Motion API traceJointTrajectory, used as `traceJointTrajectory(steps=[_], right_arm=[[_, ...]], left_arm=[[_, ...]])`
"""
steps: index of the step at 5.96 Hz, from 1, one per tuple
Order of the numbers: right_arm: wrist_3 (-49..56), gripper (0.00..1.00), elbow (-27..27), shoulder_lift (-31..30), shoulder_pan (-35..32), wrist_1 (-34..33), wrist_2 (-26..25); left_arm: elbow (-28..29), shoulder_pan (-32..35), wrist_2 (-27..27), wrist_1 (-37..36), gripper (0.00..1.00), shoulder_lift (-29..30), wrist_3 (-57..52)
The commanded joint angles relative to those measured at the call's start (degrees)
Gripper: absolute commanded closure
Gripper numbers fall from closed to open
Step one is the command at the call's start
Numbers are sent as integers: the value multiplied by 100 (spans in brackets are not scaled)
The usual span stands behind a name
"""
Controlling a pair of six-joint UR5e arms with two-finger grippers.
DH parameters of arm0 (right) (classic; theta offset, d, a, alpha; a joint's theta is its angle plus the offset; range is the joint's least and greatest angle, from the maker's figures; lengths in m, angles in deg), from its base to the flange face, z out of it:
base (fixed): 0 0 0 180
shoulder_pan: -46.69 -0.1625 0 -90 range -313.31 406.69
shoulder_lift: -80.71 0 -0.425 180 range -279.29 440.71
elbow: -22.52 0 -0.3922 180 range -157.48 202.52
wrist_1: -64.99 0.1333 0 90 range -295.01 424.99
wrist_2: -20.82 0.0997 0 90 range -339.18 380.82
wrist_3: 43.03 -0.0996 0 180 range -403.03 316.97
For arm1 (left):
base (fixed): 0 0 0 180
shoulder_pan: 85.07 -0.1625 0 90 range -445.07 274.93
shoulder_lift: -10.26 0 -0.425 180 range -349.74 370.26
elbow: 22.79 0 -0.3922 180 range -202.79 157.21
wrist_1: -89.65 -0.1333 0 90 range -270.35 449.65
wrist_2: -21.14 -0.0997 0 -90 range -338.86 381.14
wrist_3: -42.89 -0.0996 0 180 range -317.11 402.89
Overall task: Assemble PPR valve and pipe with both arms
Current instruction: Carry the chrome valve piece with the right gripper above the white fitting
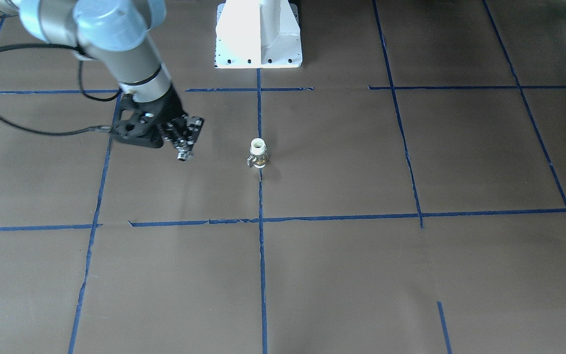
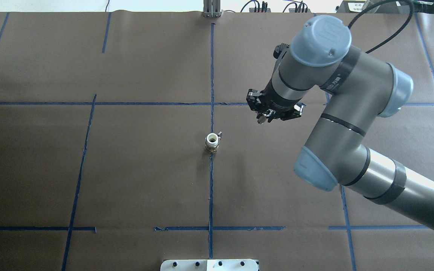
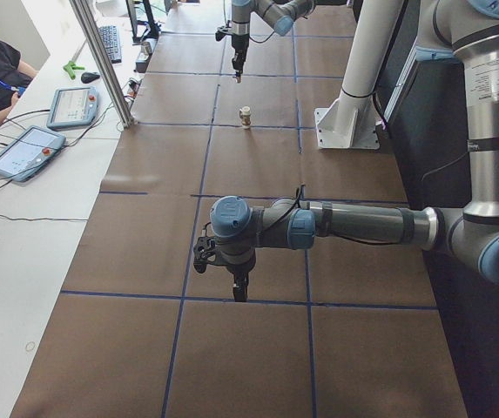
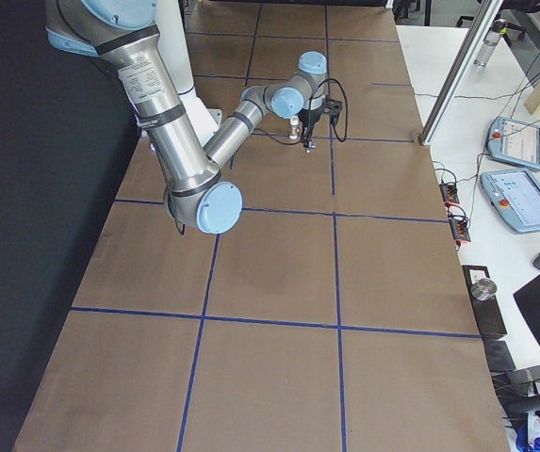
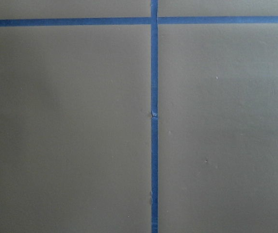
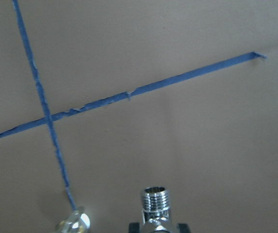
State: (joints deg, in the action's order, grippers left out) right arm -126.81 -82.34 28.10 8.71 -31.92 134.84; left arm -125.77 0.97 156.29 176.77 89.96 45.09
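Right fingers (image 1: 181, 141) pinch chrome pipe (image 6: 155, 203) above worktop (image 1: 361, 275), off centre toward right edge. PPR valve (image 1: 258, 153) upright at centre: probably light, stiff, slick; take white end. Left fingers (image 3: 239, 289): cannot tell.

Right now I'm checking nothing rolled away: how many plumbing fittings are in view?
2. The PPR valve stands upright on the centre tape line; the pipe is held in the right gripper, in the air beside the valve. Others may be hidden.

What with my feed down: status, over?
Right gripper shut on pipe, above table. Valve upright, free. Left gripper far off, state unclear. Nothing in the way.
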Motion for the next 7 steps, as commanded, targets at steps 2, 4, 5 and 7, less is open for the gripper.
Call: traceJointTrajectory(steps=[2,4,5,7], right_arm=[[-1671,100,822,1275,571,-381,-554],[-1767,100,915,1298,660,-390,-626],[-521,100,871,1271,669,-494,-592],[1119,100,853,1297,660,-618,-548]], left_arm=[[6,0,12,-2,0,10,9],[41,-9,12,7,0,18,9],[50,-9,20,7,0,18,9],[58,-9,12,7,0,27,9]])
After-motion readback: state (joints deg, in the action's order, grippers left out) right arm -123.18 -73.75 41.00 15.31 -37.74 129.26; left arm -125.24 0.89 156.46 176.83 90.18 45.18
